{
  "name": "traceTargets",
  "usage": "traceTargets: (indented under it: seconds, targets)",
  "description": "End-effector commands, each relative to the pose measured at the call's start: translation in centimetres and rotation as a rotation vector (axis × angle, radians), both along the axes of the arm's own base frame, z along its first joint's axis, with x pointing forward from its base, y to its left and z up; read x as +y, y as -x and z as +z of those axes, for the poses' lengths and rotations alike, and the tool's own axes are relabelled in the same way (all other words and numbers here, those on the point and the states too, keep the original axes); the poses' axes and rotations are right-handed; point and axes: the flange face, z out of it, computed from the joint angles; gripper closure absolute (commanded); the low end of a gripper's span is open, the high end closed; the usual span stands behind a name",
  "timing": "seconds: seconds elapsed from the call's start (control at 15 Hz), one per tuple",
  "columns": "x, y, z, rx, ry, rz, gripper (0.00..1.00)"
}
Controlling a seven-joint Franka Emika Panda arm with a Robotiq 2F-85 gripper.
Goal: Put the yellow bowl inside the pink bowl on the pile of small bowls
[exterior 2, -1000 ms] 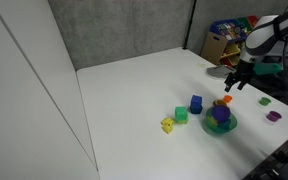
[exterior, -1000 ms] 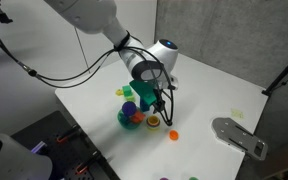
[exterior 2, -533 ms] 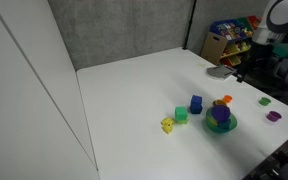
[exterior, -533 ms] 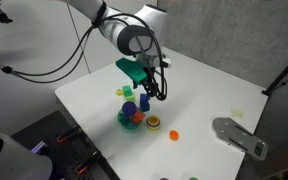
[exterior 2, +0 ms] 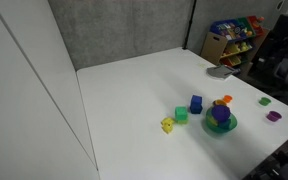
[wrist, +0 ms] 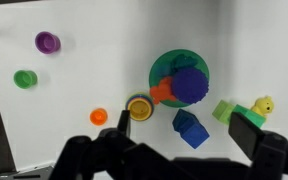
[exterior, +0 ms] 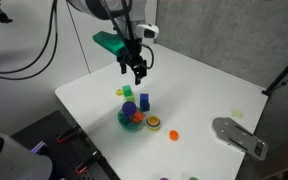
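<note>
The yellow bowl (exterior: 154,123) (wrist: 139,108) sits on the table inside a blue and yellow rim, which looks like other nested cups (exterior: 154,127). It is right beside the pile of small bowls (exterior: 131,115). In the wrist view the pile is a teal bowl (wrist: 162,70) holding a purple piece and a red piece. My gripper (exterior: 136,70) (wrist: 184,140) is open and empty, high above the table and well clear of the bowls. It is out of view in an exterior view that shows the pile (exterior 2: 219,118).
A small orange round piece (exterior: 174,133) (wrist: 99,116) lies near the yellow bowl. A blue block (wrist: 189,127), a green block (wrist: 224,112) and a yellow toy (wrist: 262,105) sit beside the pile. A purple cup (wrist: 47,42) and a green cup (wrist: 25,78) stand apart. A grey plate (exterior: 239,135) lies at the table edge.
My gripper has risen from well above the table and moved up and back, away from the pile. It has left one exterior view. The bowls have not moved.
</note>
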Motion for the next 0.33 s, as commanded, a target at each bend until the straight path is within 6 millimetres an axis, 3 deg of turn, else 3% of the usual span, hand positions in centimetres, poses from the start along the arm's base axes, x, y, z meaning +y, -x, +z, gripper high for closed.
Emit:
traceTargets:
  seconds: [0.0,0.07,0.13,0.27]
  targets:
    - [0.7,2.1,2.5,-0.012,0.019,-0.013,0.00]
    - [0.6,2.6,2.6,0.000,0.015,-0.014,0.00]
    - [0.4,1.3,2.1,-0.009,0.000,0.002,0.00]
    - [0.5,1.9,2.4,-0.005,-0.001,0.001,0.00]
